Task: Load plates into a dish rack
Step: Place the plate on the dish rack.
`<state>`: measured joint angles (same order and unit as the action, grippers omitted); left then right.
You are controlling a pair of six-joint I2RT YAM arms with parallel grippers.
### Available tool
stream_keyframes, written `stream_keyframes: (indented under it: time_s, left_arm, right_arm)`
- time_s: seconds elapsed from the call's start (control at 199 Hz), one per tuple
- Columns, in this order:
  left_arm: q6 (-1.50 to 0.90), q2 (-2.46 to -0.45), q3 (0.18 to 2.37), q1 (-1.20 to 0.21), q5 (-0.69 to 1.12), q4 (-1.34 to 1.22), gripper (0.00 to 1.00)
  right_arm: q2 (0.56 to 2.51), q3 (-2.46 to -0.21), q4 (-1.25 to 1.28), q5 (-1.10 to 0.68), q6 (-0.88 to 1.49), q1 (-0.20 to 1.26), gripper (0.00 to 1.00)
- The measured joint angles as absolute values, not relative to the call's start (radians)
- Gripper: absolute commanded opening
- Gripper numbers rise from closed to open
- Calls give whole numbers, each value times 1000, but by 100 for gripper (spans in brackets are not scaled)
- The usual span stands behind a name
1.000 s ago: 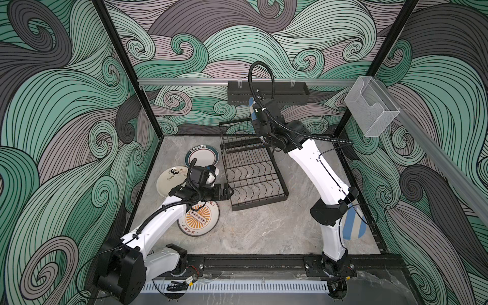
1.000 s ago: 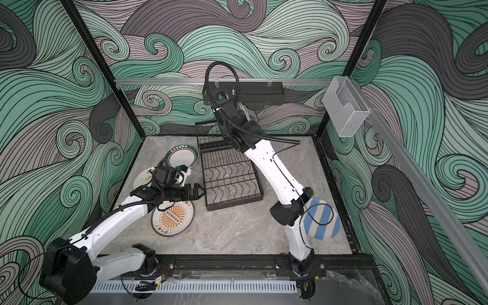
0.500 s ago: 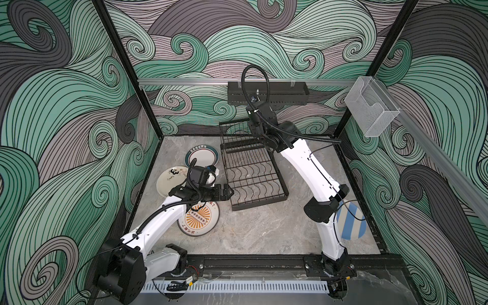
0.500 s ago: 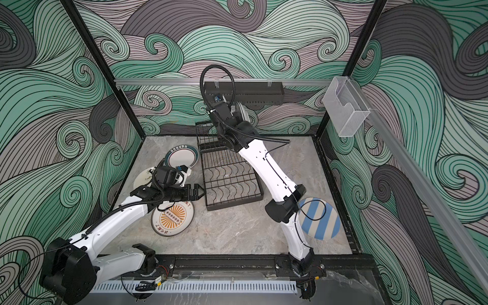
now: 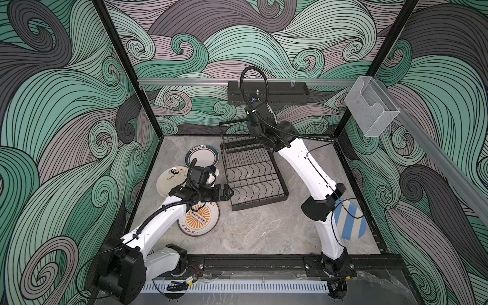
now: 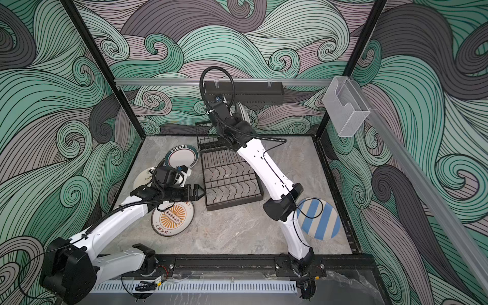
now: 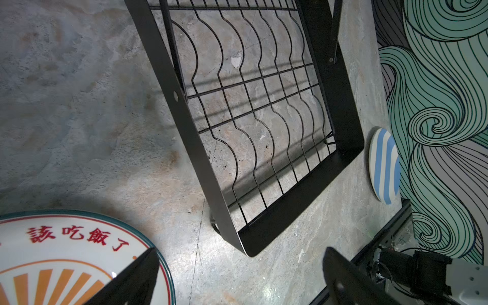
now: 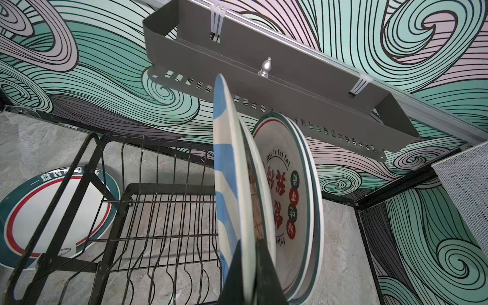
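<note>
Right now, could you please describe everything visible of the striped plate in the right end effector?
The striped plate is round and glossy like glazed ceramic, banded blue and cream. It stands upright on edge at the dish rack's raised tier, the right end effector shut on its rim. Another plate stands close behind it; whether they touch is unclear.

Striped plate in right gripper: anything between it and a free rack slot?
Nothing visible does. The right gripper holds the striped plate on edge at the dish rack; the red-lettered plate stands close on one side, and the slots on the other are bare. Its lower edge is hidden.
</note>
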<state>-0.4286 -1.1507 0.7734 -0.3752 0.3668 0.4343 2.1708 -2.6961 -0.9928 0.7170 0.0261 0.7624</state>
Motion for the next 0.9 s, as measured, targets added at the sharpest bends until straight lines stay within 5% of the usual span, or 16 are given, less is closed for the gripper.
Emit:
stream_keyframes:
  time_s: [0.905]
  left_arm:
    - [-427,-1170,773,-375,370,434,99]
  right_arm:
    - [2156,-2732,-1007,707,57,768,0]
